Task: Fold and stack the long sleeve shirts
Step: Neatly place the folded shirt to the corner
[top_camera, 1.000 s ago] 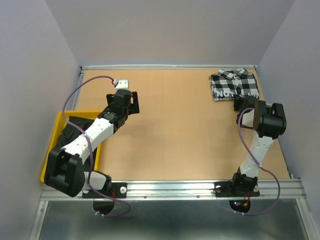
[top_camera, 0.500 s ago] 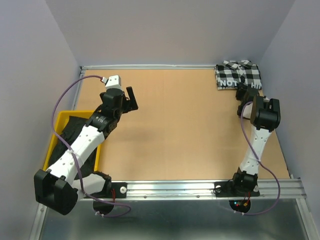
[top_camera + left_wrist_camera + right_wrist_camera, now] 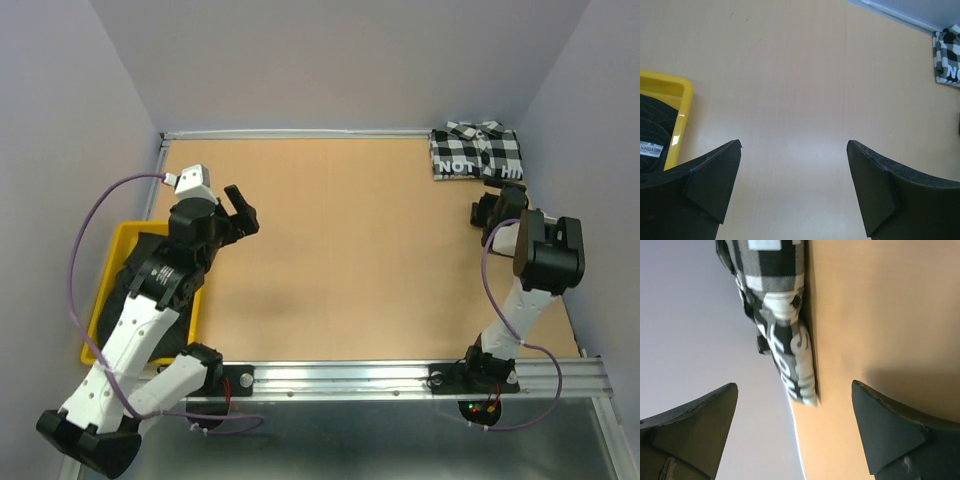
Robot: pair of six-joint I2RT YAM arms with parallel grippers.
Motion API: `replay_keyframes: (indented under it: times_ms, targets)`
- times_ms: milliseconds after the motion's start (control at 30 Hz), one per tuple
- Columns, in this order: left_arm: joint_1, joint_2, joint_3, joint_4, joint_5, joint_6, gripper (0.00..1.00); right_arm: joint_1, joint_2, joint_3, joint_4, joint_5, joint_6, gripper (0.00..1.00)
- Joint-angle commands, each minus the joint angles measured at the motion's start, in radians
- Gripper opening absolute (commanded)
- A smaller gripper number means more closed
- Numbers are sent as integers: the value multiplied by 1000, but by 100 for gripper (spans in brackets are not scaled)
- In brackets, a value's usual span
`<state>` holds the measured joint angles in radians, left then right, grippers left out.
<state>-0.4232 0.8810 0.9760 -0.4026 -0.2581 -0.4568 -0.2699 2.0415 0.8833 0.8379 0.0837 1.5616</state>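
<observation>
1. Well, at the left edge of the desk [image 3: 350, 260] sits a yellow tray [image 3: 682, 107]. The plain black shirt [image 3: 655, 120] lies bunched inside it, with its white tag [image 3: 650, 148] showing near the rim.
2. The left gripper [image 3: 240, 208] hangs over bare desk just right of the tray, its jaws wide apart and holding nothing. The black shirt is not between the fingers; it lies off to the outer side of the left one, down in the tray.
3. The risk here, as I judge it, is in the reach into the tray. A low approach could clip the rim and shove the tray. A shallow pinch could catch only one layer, so the cloth comes out twisted and hard to spread for folding.
4. In the far right corner the check shirt [image 3: 475, 155] lies folded, lettered band toward the near edge, close against the back edge.
5. The right gripper [image 3: 497, 200] sits just on the near side of it, jaws spread and empty. In the wrist view the folded edge lies ahead, in line with the gap, touching neither finger.
6. A brush from this arm could drag the fold open. The corner is also tight, so stacking the black shirt there risks an overhanging, lopsided pile.
</observation>
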Motion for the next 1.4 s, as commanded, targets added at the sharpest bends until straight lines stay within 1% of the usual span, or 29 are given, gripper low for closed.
replay_keyframes:
  times_ms: [0, 33, 67, 100, 200, 233, 300, 333, 367, 400, 433, 467, 500, 533, 567, 600, 633, 667, 700, 767, 800, 933, 967, 1067, 1133, 1167, 1367]
  targets:
    - [9, -126, 73, -109, -58, -43, 99, -9, -231, -87, -227, 45, -95, 100]
    - [9, -143, 85, -167, -85, -48, 99, -9, -262, -96, -326, 48, -121, 100]
    - [9, -158, 113, -197, -101, -49, 99, -9, -292, -109, -383, 45, -130, 100]
    - [9, -193, 127, -252, -121, -54, 99, -9, -360, -112, -498, 44, -141, 100]
    - [9, -250, 173, -326, -133, -57, 99, -9, -470, -127, -632, 44, -224, 100]
    - [9, -285, 185, -375, -141, -57, 99, -9, -559, -148, -687, 39, -250, 100]
    - [9, -338, 213, -428, -153, -71, 99, -9, -650, -159, -750, 36, -354, 100]
    - [8, -352, 222, -480, -170, -77, 99, -9, -703, -155, -834, 40, -394, 100]
    - [9, -368, 228, -504, -178, -83, 99, -9, -796, -147, -899, 37, -478, 100]
    - [9, -385, 239, -530, -181, -91, 99, -9, -852, -136, -948, 36, -524, 100]
    - [8, -414, 245, -571, -184, -98, 99, -9, -900, -112, -1056, 33, -563, 100]
    - [9, -428, 262, -593, -182, -102, 99, -9, -994, -93, -1109, 30, -648, 100]
    - [9, -442, 270, -614, -181, -102, 99, -9, -1039, -75, -1156, 28, -696, 100]
    - [8, -470, 279, -649, -181, -103, 99, -9, -1082, -34, -1251, 27, -789, 100]
    - [8, -499, 295, -677, -185, -100, 99, -9, -1177, -12, -1348, 39, -829, 100]
    - [9, -499, 306, -677, -185, -100, 99, -9, -1220, 8, -1349, 39, -866, 100]
    - [6, -525, 317, -702, -190, -98, 99, -9, -1272, 28, -1432, 48, -896, 100]
    - [8, -537, 343, -714, -190, -94, 99, -9, -1318, 61, -1471, 50, -941, 100]
    - [8, -556, 355, -716, -167, -76, 99, -9, -1404, 83, -1532, 41, -962, 100]
    - [8, -576, 391, -716, -150, -40, 99, -9, -1477, 144, -1577, 22, -1017, 100]
    - [8, -594, 401, -716, -142, -33, 99, -9, -1550, 161, -1603, 11, -1040, 100]
    - [8, -626, 428, -716, -127, 13, 99, -9, -1700, 261, -1634, -65, -1152, 100]
    - [8, -632, 428, -716, -124, 24, 99, -9, -1721, 278, -1643, -67, -1191, 100]
    - [6, -657, 411, -716, -113, 44, 99, -9, -1759, 345, -1714, -71, -1239, 100]
    - [4, -674, 399, -716, -107, 43, 99, -8, -1774, 373, -1753, -76, -1255, 100]
    - [4, -677, 389, -716, -102, 41, 99, -6, -1794, 390, -1760, -103, -1255, 100]
    - [1, -700, 348, -716, -81, 33, 99, -5, -1833, 419, -1794, -114, -1256, 100]
